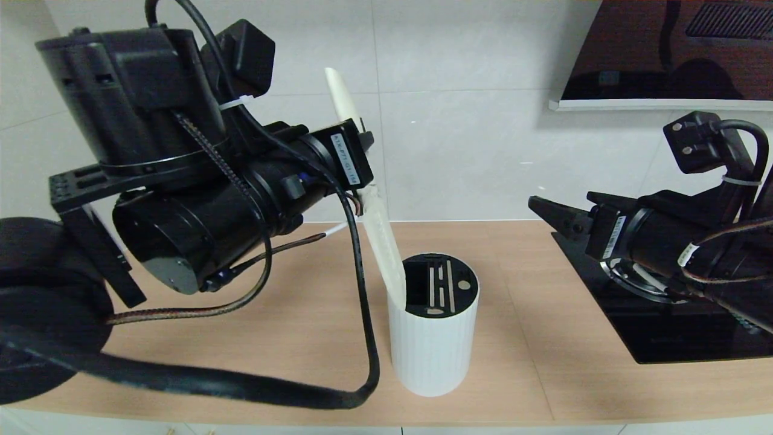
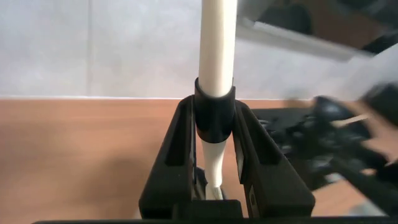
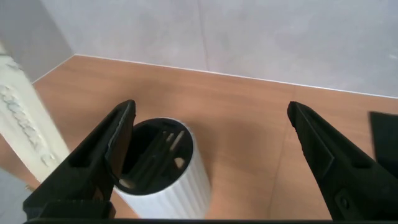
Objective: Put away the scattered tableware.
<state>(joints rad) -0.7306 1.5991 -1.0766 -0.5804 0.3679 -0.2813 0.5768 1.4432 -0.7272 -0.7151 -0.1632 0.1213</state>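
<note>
- While the cream utensil (image 1: 386, 248) is clamped, tilted, in the left gripper (image 2: 214, 102), its lower end meets the rim of the white holder (image 1: 432, 353) near the countertop's (image 1: 290, 302) front edge — insertion is judged to be in hand
- Lowering into a slot, then release, is called for next
- The right gripper (image 3: 209, 112) is held wide, carrying nothing, toward the countertop's right edge

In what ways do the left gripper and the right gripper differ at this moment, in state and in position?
The left gripper has its fingers shut on a white utensil; the right gripper has its fingers wide open and holds nothing. The left gripper is above the white holder, with the utensil's lower end at the holder's top; the right gripper hangs over the black cooktop, apart from the holder. Both have black fingers.
</note>
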